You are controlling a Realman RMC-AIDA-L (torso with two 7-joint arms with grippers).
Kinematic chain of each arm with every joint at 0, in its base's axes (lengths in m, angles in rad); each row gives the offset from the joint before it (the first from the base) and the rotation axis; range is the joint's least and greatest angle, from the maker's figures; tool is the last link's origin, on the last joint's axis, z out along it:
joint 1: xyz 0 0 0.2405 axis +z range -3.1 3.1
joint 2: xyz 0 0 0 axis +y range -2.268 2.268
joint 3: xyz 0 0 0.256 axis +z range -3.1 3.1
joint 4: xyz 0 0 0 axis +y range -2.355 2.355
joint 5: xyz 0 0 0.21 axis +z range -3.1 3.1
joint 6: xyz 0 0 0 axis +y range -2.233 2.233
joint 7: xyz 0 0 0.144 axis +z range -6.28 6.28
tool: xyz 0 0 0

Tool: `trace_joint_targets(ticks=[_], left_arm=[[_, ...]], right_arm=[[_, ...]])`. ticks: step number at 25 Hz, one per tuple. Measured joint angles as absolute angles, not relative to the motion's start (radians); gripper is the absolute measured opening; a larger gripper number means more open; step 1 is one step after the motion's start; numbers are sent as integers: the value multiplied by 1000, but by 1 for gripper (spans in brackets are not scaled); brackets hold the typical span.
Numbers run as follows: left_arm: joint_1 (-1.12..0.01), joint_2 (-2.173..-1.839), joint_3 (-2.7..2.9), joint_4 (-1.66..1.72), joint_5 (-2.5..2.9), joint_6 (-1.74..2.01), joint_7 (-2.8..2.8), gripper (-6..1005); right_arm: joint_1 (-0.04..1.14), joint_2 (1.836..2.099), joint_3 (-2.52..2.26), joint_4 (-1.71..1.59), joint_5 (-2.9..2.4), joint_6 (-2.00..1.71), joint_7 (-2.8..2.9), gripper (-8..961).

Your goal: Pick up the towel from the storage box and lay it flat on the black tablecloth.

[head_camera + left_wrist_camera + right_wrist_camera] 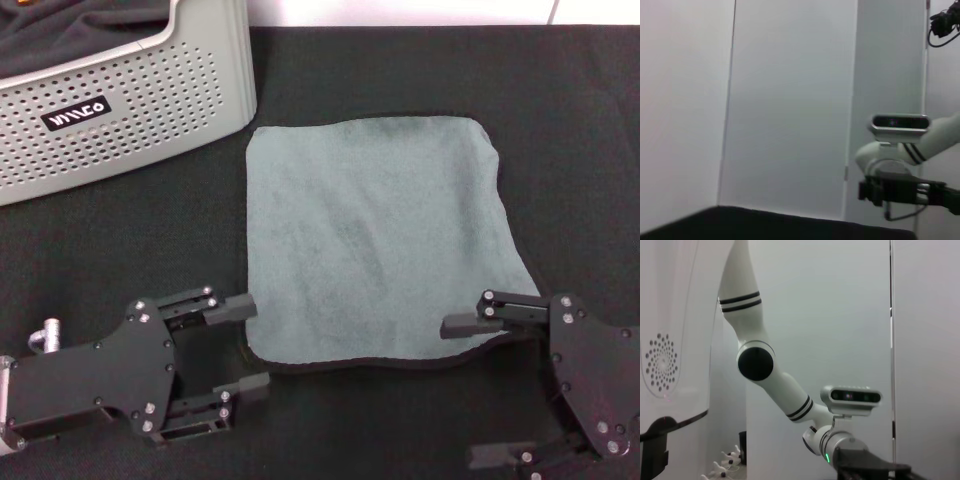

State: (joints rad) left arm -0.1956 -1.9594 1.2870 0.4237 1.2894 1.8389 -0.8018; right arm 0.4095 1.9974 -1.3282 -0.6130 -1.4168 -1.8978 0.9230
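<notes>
Nearest us, the left end effector (245, 345) sits released at the bench's near left edge, its fingers spread just beside the near left corner of the square grey-green fleecy towel (375, 240). The right end effector (480, 392) is released too, by the near right corner. The towel lies flat on the matte black tablecloth (570, 130). At the far left corner stands the perforated light grey plastic storage box (130, 110), apparently holding a dark cloth.

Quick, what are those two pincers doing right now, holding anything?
Left pincer: open, holding nothing, beside the towel's near left corner.
Right pincer: open, holding nothing, at its near right corner.
</notes>
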Motion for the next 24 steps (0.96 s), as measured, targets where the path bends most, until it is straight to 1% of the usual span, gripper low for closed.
trace_joint_targets(ticks=[3, 12, 24], left_arm=[[-199, -1955, 1287, 433, 1304, 1849, -831, 689], [-184, -1957, 1283, 446, 1305, 1852, -837, 684], [-187, -1956, 1282, 447, 1307, 1853, -861, 684]], right_arm=[[409, 1996, -1324, -617, -1419, -1902, 923, 886], [411, 1994, -1324, -621, -1418, -1900, 923, 886], [413, 1999, -1324, -621, -1415, -1898, 923, 886]])
